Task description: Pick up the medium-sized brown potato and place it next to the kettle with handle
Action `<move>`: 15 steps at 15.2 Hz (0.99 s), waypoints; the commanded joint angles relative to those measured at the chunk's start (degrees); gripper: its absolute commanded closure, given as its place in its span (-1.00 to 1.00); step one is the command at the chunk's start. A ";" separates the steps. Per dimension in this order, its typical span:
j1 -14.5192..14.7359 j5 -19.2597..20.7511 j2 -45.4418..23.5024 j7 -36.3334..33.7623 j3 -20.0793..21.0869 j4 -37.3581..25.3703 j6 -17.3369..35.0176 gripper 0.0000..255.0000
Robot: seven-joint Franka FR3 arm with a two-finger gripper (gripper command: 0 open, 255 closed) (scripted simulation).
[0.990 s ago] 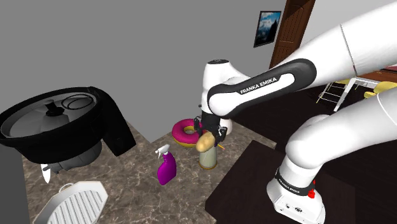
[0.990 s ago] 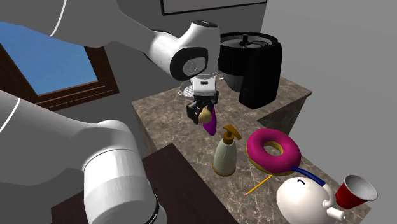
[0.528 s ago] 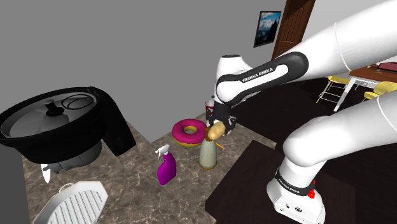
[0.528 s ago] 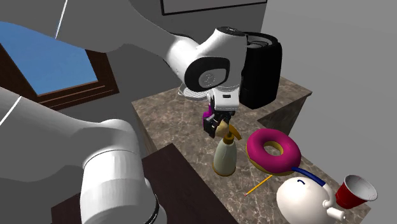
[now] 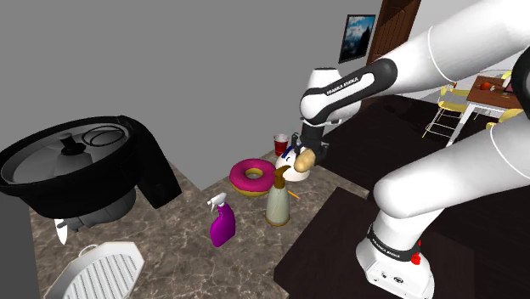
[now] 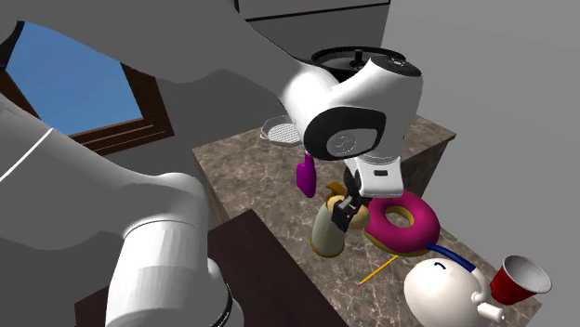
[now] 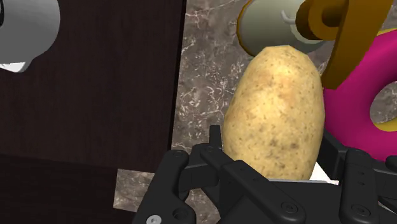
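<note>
A brown speckled potato [image 7: 277, 114] is clasped between my black fingers, so my gripper [image 7: 273, 172] is shut on it. In the shoulder view the gripper [image 5: 304, 155] holds the potato [image 5: 304, 160] in the air, above the soap bottle [image 5: 277, 204] and in front of the white kettle [image 5: 292, 175], which it partly hides. From the second exterior view the gripper [image 6: 349, 208] hangs between the soap bottle [image 6: 327, 232] and the pink donut [image 6: 402, 221]. The white kettle [image 6: 446, 288], with a blue handle, stands further along the marble counter [image 6: 251, 167].
A red cup [image 6: 519, 281] stands beside the kettle and a yellow pencil [image 6: 379, 270] lies near it. A purple spray bottle [image 5: 222, 222], a large black appliance [image 5: 85, 166] and a white ribbed strainer [image 5: 98, 272] occupy the counter's other end. The dark stand [image 7: 89, 95] borders the counter.
The arm has carried the potato from above the purple spray bottle, past the soap bottle, towards the donut and the kettle. The grip has stayed shut.
</note>
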State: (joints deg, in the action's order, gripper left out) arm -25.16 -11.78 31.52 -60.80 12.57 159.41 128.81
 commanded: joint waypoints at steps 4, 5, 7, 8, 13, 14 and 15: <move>-4.99 4.05 -5.24 6.85 -5.20 -3.87 0.86 1.00; -5.87 4.74 -6.44 8.13 -6.18 -4.82 1.02 1.00; -7.49 5.98 -8.96 10.64 -8.09 -6.92 1.27 1.00; -8.24 6.53 -10.28 11.87 -9.01 -8.07 1.37 1.00; -11.42 8.44 -17.27 17.80 -13.26 -14.76 1.37 1.00; -11.95 8.65 -18.74 18.96 -14.03 -16.27 1.27 1.00; -12.47 8.81 -20.23 20.11 -14.79 -17.84 1.14 1.00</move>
State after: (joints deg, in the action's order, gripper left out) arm -37.07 -3.20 12.73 -41.96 -1.41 143.07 130.06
